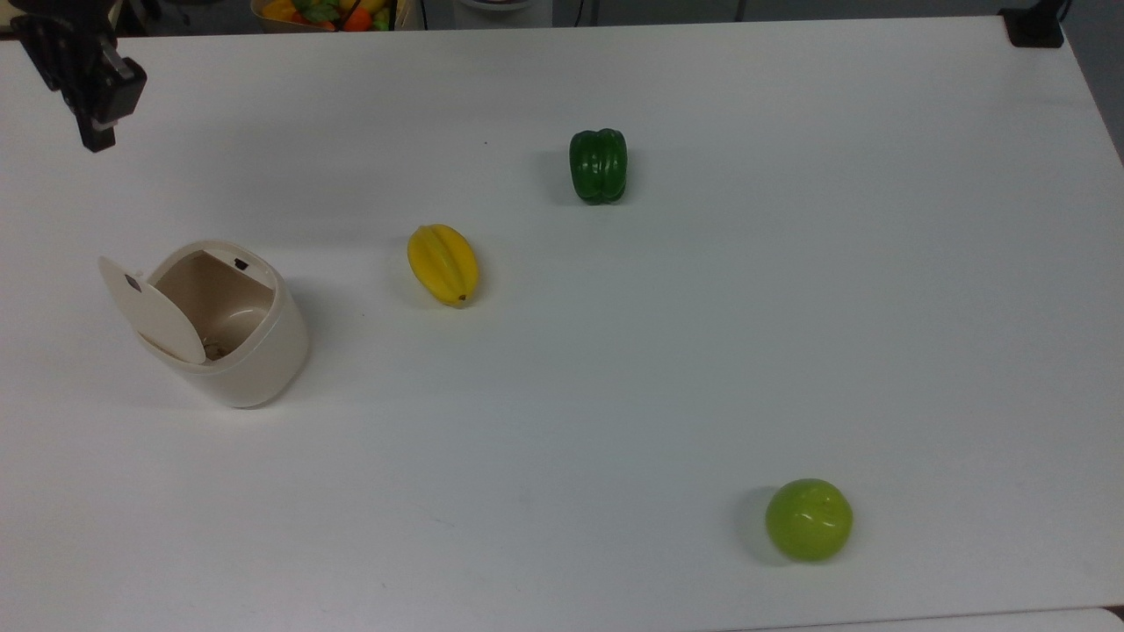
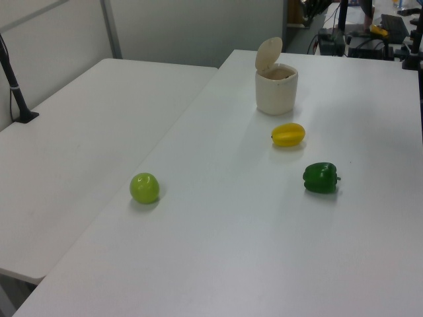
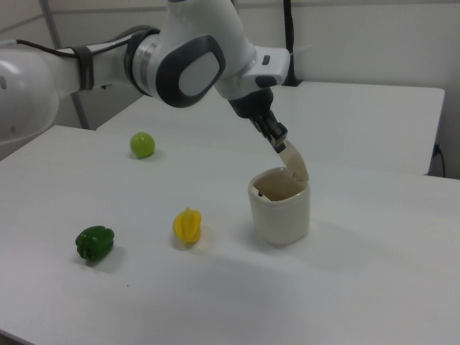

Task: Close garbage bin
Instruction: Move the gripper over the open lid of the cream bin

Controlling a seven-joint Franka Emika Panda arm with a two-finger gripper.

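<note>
Bin: garbage bin [image 3: 280, 212] open, lid [image 3: 295, 162] raised.
Gripper: gripper [image 3: 277, 141] in the air, apart from the lid.
Fruit: starfruit [image 3: 187, 225], pepper [image 3: 94, 243] on the right view's left.

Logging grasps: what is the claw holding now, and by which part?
Nothing: the claw hangs in the air apart from the open garbage bin.

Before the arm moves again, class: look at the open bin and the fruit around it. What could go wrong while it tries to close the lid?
1. The lid stands upright at one edge of the garbage bin; a push from its outer side might tip or slide the light-looking bin instead of swinging the lid shut.
2. If the bin slides toward the top view's right, it could bump the yellow star fruit.
3. The claw hangs off to one side, so a misjudged approach could miss the lid.
</note>
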